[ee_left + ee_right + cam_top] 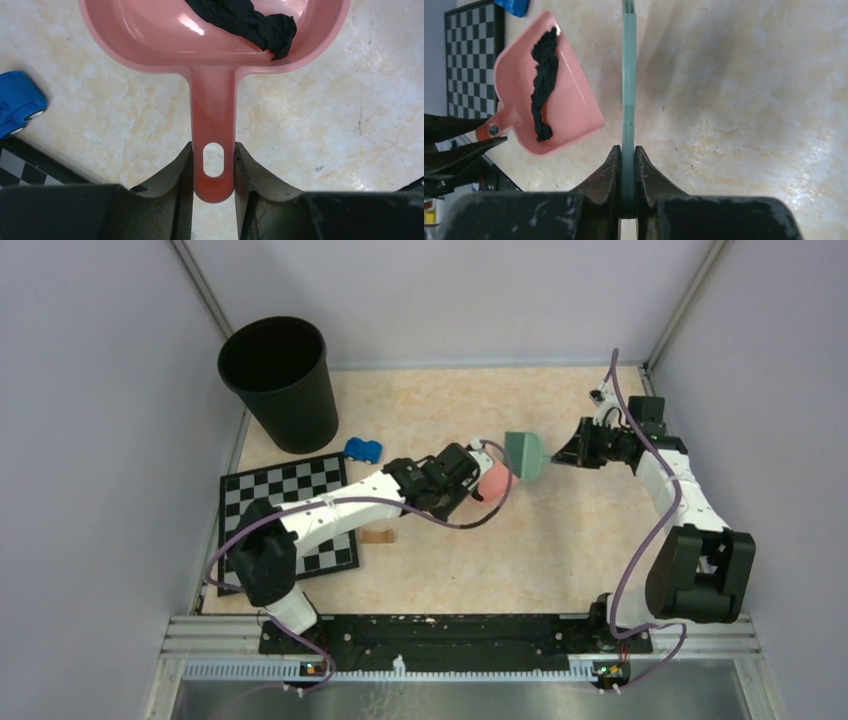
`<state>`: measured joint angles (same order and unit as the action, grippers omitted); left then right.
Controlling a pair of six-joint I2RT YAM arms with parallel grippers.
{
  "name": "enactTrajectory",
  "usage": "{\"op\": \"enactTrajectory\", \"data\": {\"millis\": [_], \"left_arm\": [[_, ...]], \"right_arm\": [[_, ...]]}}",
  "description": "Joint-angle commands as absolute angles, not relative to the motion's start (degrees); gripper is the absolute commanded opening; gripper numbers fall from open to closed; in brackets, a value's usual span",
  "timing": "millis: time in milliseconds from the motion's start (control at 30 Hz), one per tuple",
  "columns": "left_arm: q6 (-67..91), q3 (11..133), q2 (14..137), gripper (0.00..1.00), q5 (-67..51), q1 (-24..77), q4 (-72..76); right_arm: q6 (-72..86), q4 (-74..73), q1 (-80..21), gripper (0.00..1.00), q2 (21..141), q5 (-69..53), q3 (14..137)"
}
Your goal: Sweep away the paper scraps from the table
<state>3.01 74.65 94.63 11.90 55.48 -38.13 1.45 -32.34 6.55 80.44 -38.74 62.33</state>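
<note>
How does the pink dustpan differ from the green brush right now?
The pink dustpan sits in the left gripper, the green brush in the right gripper. The dustpan is a scoop holding a black crumpled scrap; the brush is flat and carries nothing. Both are clamped by their handles.

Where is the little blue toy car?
In the top view, the small blue toy car sits left of centre, just right of the black bin's base, by the chequered board's far right corner.

Resembled a robotics lab cell: boxed in by plain grey panels [100,390], edged with slotted aluminium rail [215,638].
</note>
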Motion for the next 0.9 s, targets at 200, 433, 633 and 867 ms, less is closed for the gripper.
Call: {"op": "enactTrajectory", "data": {"millis": [200,433,633,867], "left_arm": [[1.1,83.6,88.5,0.00,8.5,41.7,-36.5],[2.6,89.3,89.5,0.00,9.5,34.5,-35.7],[5.8,93.2,88.2,0.00,8.9,29.4,-32.3],[9.5,97.1,87.3,0.00,6.0,23.2,-29.4]], "right_arm": [[5.2,-17.7,6.4,0.00,80.7,-54.4,54.8],[4.3,-17.9,6.3,0.00,80.9,-54.9,54.1],[2.7,-19.2,6.3,0.00,81.6,-55.0,54.5],[1.4,-20.5,6.3,0.00,81.6,-54.8,54.9]]}}
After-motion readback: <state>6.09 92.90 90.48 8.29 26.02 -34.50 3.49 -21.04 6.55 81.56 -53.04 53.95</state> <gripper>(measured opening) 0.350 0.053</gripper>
